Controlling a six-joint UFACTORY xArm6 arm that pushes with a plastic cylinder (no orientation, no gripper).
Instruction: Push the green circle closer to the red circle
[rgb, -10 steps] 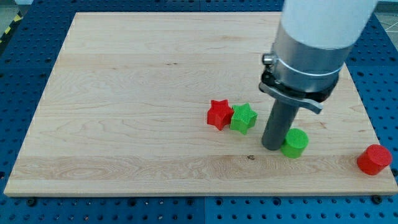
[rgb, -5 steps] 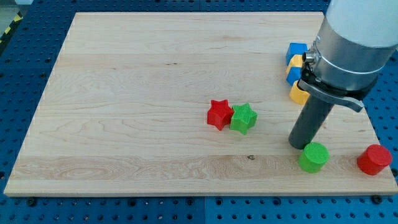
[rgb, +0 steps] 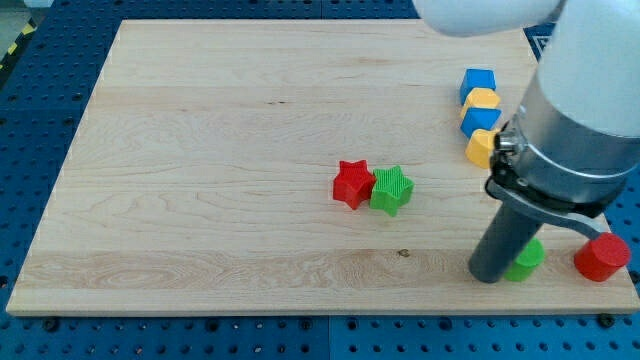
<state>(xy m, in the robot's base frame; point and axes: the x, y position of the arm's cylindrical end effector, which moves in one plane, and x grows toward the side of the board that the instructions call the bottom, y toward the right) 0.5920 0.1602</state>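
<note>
The green circle (rgb: 527, 259) lies near the board's bottom right edge, partly hidden behind my rod. The red circle (rgb: 601, 256) sits just to its right, at the board's bottom right corner, a small gap between them. My tip (rgb: 491, 274) rests on the board against the green circle's left side.
A red star (rgb: 351, 184) and a green star (rgb: 391, 190) touch each other at mid-board. A column of blue (rgb: 478, 83), yellow (rgb: 483, 100), blue (rgb: 480, 118) and yellow (rgb: 482, 147) blocks stands at the right. The wooden board (rgb: 200, 150) ends just below the circles.
My tip moved right and down, pushing the green circle rightward toward the red circle. The gap between the two circles has shrunk. The red circle and the stars have not moved.
</note>
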